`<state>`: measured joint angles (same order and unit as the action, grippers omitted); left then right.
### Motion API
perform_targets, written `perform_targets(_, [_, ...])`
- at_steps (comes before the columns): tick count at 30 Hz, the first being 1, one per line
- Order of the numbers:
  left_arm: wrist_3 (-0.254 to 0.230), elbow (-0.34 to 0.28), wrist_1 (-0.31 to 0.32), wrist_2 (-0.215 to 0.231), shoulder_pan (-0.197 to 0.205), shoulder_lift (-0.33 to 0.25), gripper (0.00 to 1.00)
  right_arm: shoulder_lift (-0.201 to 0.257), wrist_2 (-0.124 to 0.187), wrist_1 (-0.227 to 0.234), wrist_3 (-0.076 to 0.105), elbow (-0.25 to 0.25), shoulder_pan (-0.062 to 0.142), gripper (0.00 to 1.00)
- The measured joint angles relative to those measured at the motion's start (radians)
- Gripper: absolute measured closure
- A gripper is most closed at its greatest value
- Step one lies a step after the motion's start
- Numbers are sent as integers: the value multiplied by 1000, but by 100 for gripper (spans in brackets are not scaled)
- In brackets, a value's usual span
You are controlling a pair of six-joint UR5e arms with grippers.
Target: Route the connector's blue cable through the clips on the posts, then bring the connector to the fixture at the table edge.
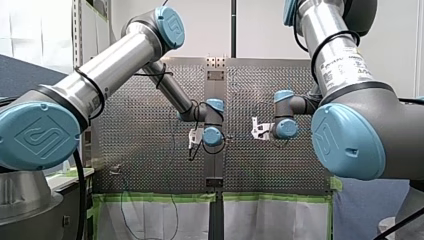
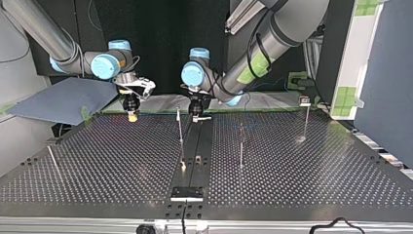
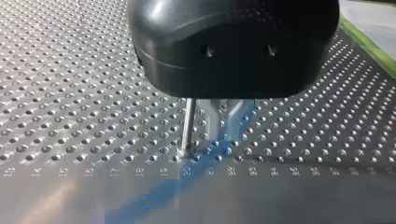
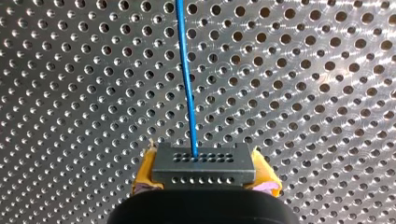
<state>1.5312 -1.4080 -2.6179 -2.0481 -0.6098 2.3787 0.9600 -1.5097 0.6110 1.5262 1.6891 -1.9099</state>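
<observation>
Start with the right wrist view. The right gripper [image 4: 204,181] has its jaws pinching the connector [image 4: 204,163], a dark grey block with rows of small holes. The yellow pads [image 4: 145,173] press on either side of it. The blue cable [image 4: 187,79] leaves the connector's face and runs straight ahead over the perforated counter [image 4: 303,93]. Nothing else lies near it in that view.

In the top view you find the right gripper near the counter's far edge at the view's left, just in front of a grey-blue sheet [image 2: 58,100]. The left gripper [image 2: 197,114] hangs at the far edge near the middle, over the dark centre strip [image 2: 195,141].

A tall post [image 2: 180,134] stands between the two grippers, just beside the left one. A second post [image 2: 241,146] stands on the other side of the strip. A third post [image 2: 305,122] stands further to the view's right and carries a clip [image 2: 305,101] on top. A leaning post [image 2: 52,161] stands near the view's left edge.

The fixture [image 2: 186,193] sits at the near edge, in line with the strip and well apart from the connector. A black cable loop [image 2: 336,225] lies at the near right.

In the left wrist view the black gripper body covers the upper middle of what you see. A thin rod [image 3: 188,123] rises from the counter under it, with a blurred blue streak beside it. You cannot tell how those jaws stand.
</observation>
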Motion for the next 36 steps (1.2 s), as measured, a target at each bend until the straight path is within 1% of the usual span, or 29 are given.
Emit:
perform_targets(3, [-1, 0, 0, -13, -4, 0, 85, 0, 0, 0, 0, 0, 0, 100])
perform_targets(6, [-3, 0, 0, -16, -7, -1, 85, 0, 0, 0, 0, 0, -1, 100])
perform_targets(8, [-4, 0, -1, -14, -8, -1, 75, 0, 0, 0, 0, 0, -1, 100])
perform_targets(9, [-4, 0, -1, -14, -8, -1, 75, 0, 0, 0, 0, 0, -1, 100])
perform_targets(10, [-4, 0, -2, -13, -8, -1, 62, 0, 0, 0, 0, 0, -1, 100])
perform_targets(11, [-4, 0, -2, -12, -8, -1, 44, 0, 0, 0, 0, 0, -1, 100])
perform_targets(12, [-4, 0, -2, -12, -8, -1, 44, 0, 0, 0, 0, 0, -1, 100])
perform_targets(14, [-4, 0, -2, -12, -8, -1, 13, 0, 0, 0, 0, 0, -1, 100])
perform_targets(15, [-4, 0, -2, -12, -8, -1, 13, 0, 0, 0, 0, 0, -1, 100])
perform_targets(16, [-4, 0, -2, -13, -8, -1, 0, 0, 0, 0, 0, 0, -1, 100])
perform_targets(19, [-4, 0, -5, -19, -9, -1, 0, 0, 0, 0, 0, 0, -1, 100])
perform_targets(23, [1, 0, -26, -34, -10, -3, 0, 0, 0, 0, 0, 0, -1, 100])
perform_targets(29, [4, -1, -53, -17, -21, -13, 0, 0, 1, 0, 0, 0, -1, 100])
perform_targets(36, [5, -16, -57, -11, -44, -33, 0, 0, 0, 0, 0, 0, -1, 100])
